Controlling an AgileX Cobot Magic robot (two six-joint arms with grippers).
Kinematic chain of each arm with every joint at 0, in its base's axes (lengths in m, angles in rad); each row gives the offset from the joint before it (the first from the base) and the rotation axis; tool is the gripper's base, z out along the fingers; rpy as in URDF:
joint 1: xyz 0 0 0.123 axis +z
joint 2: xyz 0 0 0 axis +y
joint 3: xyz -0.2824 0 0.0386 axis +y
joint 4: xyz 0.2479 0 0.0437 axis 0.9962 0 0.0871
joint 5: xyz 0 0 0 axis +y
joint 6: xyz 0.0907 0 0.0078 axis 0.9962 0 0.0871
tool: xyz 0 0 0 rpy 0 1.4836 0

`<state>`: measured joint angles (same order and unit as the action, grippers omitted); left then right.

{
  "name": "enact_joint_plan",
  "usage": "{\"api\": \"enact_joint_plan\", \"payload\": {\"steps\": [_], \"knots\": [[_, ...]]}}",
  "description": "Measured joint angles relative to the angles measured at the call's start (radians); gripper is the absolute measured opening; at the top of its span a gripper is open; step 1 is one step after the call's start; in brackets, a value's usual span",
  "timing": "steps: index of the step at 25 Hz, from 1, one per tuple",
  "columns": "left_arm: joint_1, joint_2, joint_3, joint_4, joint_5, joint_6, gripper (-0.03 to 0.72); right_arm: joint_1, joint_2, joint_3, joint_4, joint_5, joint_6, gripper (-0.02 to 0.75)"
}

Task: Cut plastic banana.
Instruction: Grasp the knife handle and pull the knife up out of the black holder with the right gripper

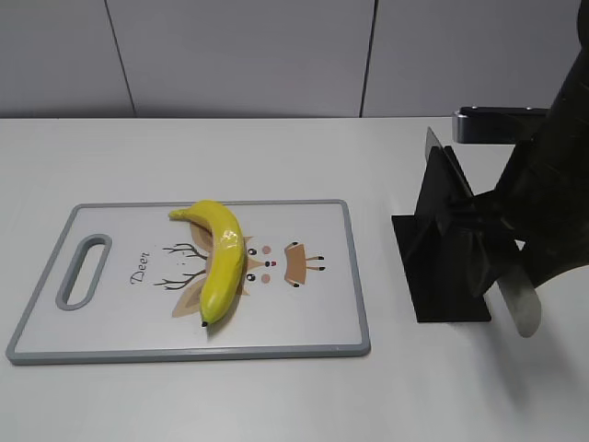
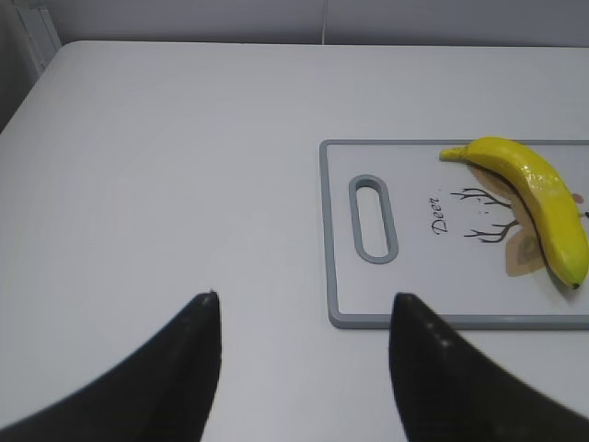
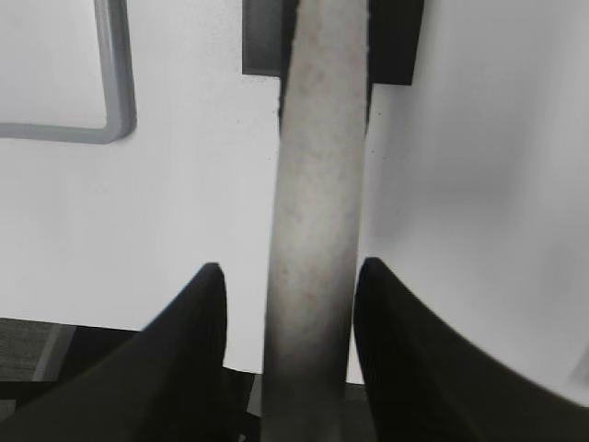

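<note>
On the cutting board, across its deer drawing, lies the plastic banana, glossy, stiff and likely light, so it may skid. Left hand hangs wide open off the board's handle end; pinning the banana's thick middle looks safest. Right hand straddles the knife handle beyond the board's far end, grip uncertain.

slanted exterior view; wrist views nearer cutting board

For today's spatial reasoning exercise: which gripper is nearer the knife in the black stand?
Right. The right gripper straddles the knife handle at the black stand. The left gripper hovers over bare table, beyond the cutting board from the stand.
</note>
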<state>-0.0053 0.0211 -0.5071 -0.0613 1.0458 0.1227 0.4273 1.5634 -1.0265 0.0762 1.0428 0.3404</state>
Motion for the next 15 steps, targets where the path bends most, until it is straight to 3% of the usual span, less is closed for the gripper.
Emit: {"api": "enact_joint_plan", "payload": {"steps": [7, 9, 12, 15], "knots": [[0.0, 0.0, 0.0, 0.0, 0.0, 0.0, 0.559, 0.0, 0.0, 0.0, 0.0, 0.0, 0.018, 0.305], [0.0, 0.0, 0.0, 0.0, 0.0, 0.0, 0.559, 0.0, 0.0, 0.0, 0.0, 0.0, 0.018, 0.275], [0.0, 0.0, 0.0, 0.0, 0.0, 0.0, 0.559, 0.0, 0.0, 0.001, -0.006, 0.001, 0.029, 0.172], [0.0, 0.0, 0.0, 0.0, 0.0, 0.0, 0.559, 0.0, 0.0, 0.001, -0.008, 0.001, 0.038, 0.173]]}}
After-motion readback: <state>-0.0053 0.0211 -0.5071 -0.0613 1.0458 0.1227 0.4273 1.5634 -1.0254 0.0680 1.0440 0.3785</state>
